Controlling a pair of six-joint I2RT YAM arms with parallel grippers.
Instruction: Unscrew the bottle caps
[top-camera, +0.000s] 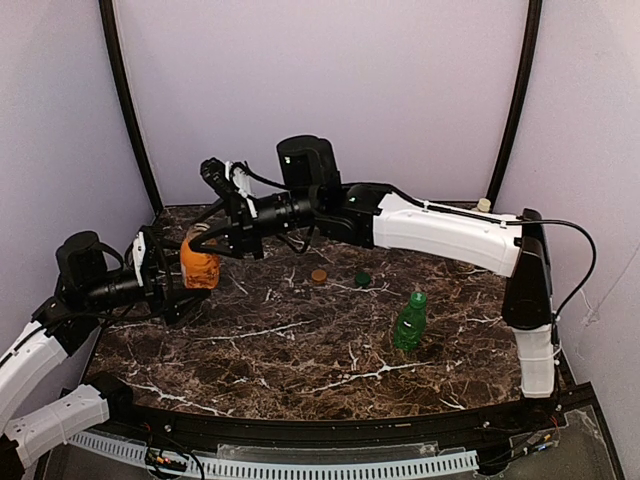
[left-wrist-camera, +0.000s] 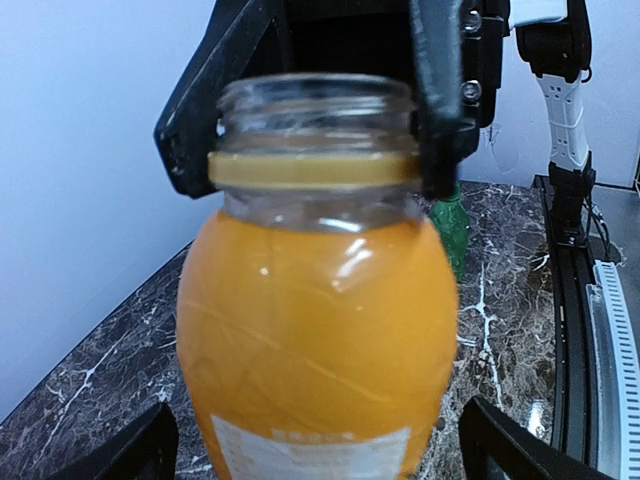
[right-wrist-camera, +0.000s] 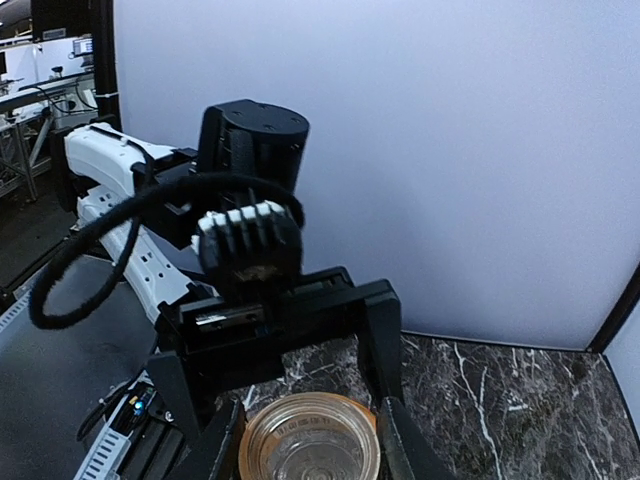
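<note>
Dark marble tabletop (top-camera: 300, 370): the clear plastic orange juice bottle (top-camera: 199, 262), mouth uncapped, is held upright in the air above it at the left, long axis vertical. Your right gripper (left-wrist-camera: 315, 150) is clamped across its neck from the far side. Your left gripper (left-wrist-camera: 320, 450) is spread wide, fingers off the body on both sides. The small green plastic bottle (top-camera: 408, 325) stands upright well to the right, bright green cap (top-camera: 418, 297) on, nearer the right arm's base. The round tan-gold cap (top-camera: 318, 275) and dark green cap (top-camera: 362, 279) lie loose between the bottles.
</note>
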